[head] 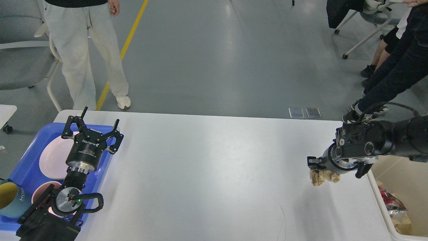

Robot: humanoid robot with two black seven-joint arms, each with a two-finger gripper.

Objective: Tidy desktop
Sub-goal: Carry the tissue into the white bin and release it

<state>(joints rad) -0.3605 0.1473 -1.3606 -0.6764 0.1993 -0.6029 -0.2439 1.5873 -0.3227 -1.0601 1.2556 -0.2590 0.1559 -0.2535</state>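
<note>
The desk [207, 174] fills the lower middle of the frame, and its white top is almost bare. At the right, the right end effector [322, 174] pinches a crumpled wad of brownish paper [323, 177], held just above the desk surface near its right edge. Further right, at the lower right corner of the frame, stands a cream bin [384, 201] with red and tan scraps already in it. At the left, the left end effector [92, 129] has its fingers spread and holds nothing; it hangs over a blue tray [25, 174] that carries a pink plate [53, 157], a pink bowl [41, 194] and a cup [10, 201].

The step in hand looks to be carrying the paper to the bin. To do it well, the arm should keep its pinch firm, since crumpled paper is light and springy and could slip out. It should lift the wad enough to clear the bin's near wall, then move right until the wad is well inside the rim before letting go. Releasing over the rim risks the paper bouncing back onto the desk or down to the floor. The left arm is well apart and need not move.
</note>
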